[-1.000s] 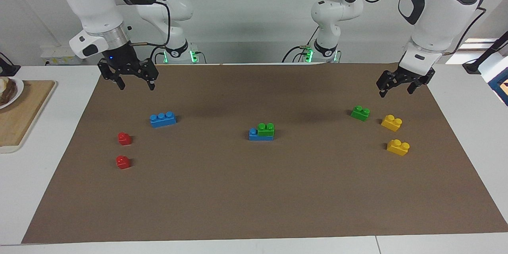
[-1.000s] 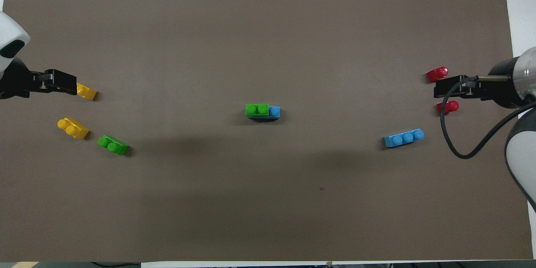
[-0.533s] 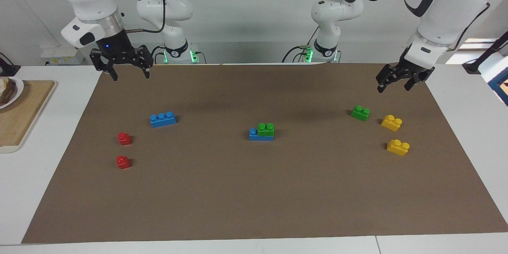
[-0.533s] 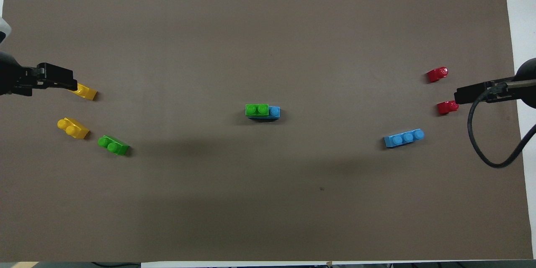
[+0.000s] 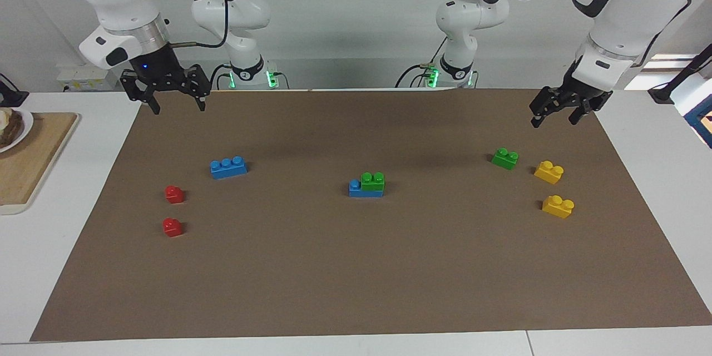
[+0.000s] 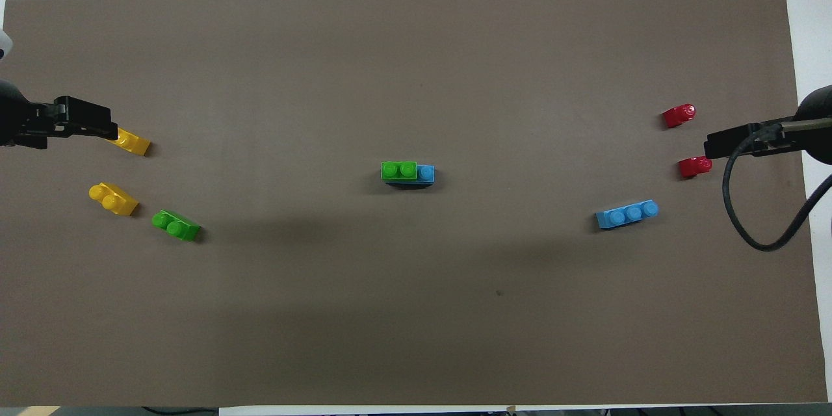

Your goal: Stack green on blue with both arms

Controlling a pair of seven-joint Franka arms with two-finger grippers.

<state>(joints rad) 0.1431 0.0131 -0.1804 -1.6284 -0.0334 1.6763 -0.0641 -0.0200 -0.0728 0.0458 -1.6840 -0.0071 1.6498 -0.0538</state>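
Mostly I see brown paper [image 5: 356, 278] over a white table [image 5: 33, 245], wide and bare around the middle, where a green brick [image 5: 372, 181] sits stacked on a blue brick [image 5: 359, 189]. My left gripper [image 5: 554, 116] and right gripper [image 5: 177, 104] hang empty, jaws apart, over the mat's corners. Overhead, the left gripper partly covers a yellow brick [image 6: 132, 142].

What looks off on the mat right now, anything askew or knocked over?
Nothing is toppled or damaged. One oddity: the green brick in the middle sits off-centre on its blue brick, leaving one blue stud bare at the end toward the right arm. The loose blue brick and loose green brick lie slightly angled.
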